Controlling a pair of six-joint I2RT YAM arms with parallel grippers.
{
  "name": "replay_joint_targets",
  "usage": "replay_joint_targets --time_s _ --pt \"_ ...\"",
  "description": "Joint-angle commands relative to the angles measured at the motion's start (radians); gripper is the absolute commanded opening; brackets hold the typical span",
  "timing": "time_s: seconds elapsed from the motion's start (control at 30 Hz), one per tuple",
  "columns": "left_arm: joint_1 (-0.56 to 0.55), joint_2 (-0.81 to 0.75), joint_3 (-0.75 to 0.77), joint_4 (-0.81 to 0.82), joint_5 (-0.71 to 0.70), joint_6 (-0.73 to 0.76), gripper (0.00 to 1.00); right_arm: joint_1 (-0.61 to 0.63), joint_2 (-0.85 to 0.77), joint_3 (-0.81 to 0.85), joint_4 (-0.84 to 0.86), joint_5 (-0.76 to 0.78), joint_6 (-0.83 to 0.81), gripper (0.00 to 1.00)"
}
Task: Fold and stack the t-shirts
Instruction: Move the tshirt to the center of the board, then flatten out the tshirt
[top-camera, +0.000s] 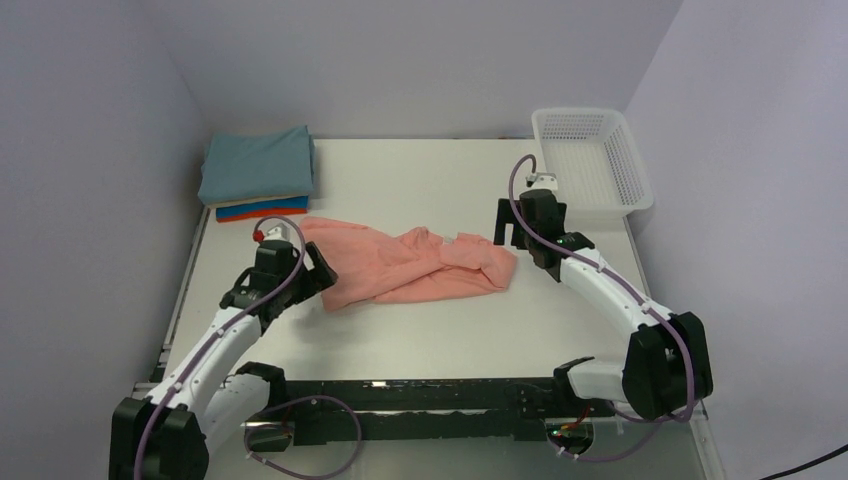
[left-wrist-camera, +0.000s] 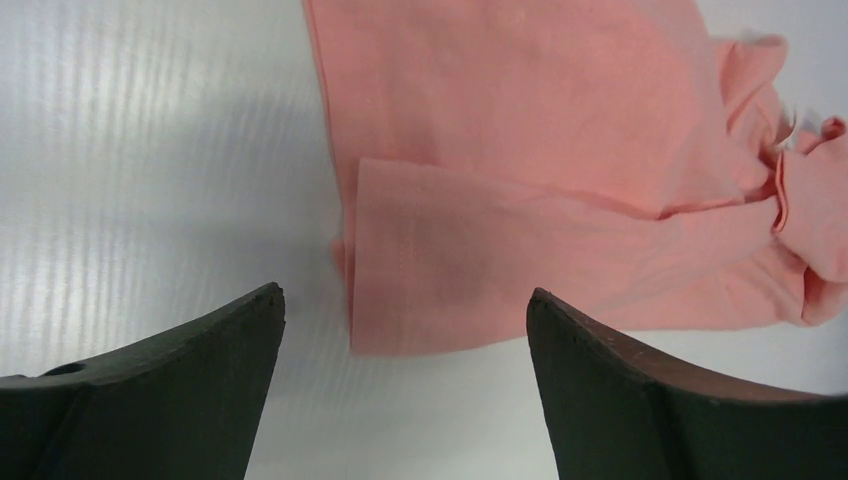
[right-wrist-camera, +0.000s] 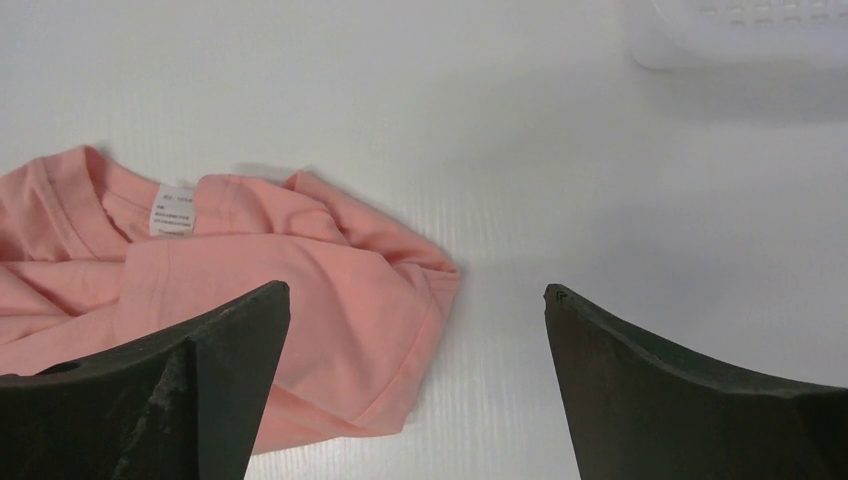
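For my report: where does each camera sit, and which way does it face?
Top external: above, behind the left arm and right arm, looking down on the table; both show.
Left wrist: on left arm, facing the salmon-pink t-shirt; open jaws show.
Right wrist: on right arm, facing its collar and the basket; open jaws show.
All share the t-shirt.

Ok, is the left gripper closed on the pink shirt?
No, the left wrist view shows the left gripper open, its jaws wide apart, with the pink shirt lying loose on the table.
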Motion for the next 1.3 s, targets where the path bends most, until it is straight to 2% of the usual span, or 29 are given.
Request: replay_joint_targets --time_s 0.0,0.13,0.27,0.37,0.4,0.43,0.63,0.8,0.9,1.0,1.03,1.13,1.17,1.27 --pt "0.000 0.063 -0.031 0.102 0.146 0.013 0.88 0.004 -0.053 -0.055 0.140 -0.089 -0.003 1.00" --pt "-0.001 0.139 -0.034 0.156 0.202 0.006 0.71 0.005 -0.034 -0.066 0.177 -0.161 -0.006 1.00" --pt "-0.003 0.202 -0.035 0.214 0.240 0.011 0.61 0.026 0.020 -0.055 0.185 -0.222 -0.044 1.00" --pt "-0.004 0.250 -0.021 0.230 0.253 0.015 0.34 0.065 0.075 -0.038 0.186 -0.231 -0.095 1.00" --pt "-0.004 0.263 -0.017 0.235 0.260 0.016 0.12 0.080 0.096 -0.027 0.178 -0.231 -0.112 1.00" --pt "-0.004 0.265 -0.016 0.244 0.271 0.019 0.00 0.096 0.118 -0.013 0.157 -0.227 -0.125 1.00" --pt "-0.007 0.151 -0.035 0.243 0.251 0.029 0.00 0.207 0.199 0.025 0.063 -0.086 -0.124 0.94" --pt "-0.007 0.006 -0.051 0.205 0.205 0.034 0.00 0.225 0.239 0.013 0.032 0.035 -0.058 0.77" --pt "-0.007 -0.049 -0.058 0.205 0.203 0.038 0.00 0.226 0.262 0.019 0.017 0.058 -0.043 0.60" --pt "-0.007 -0.067 -0.055 0.193 0.187 0.042 0.00 0.226 0.276 0.028 0.003 0.056 -0.025 0.49" --pt "-0.007 -0.066 -0.050 0.188 0.186 0.047 0.00 0.225 0.275 0.024 0.007 0.055 -0.019 0.42" --pt "-0.007 -0.059 -0.045 0.220 0.218 0.056 0.00 0.227 0.256 0.007 0.043 0.041 -0.003 0.06" --pt "-0.007 -0.057 -0.044 0.240 0.235 0.055 0.00 0.225 0.244 0.004 0.057 0.030 -0.002 0.00" --pt "-0.007 -0.064 -0.011 0.266 0.232 0.048 0.00 0.225 0.204 0.023 0.077 0.031 -0.001 0.00"
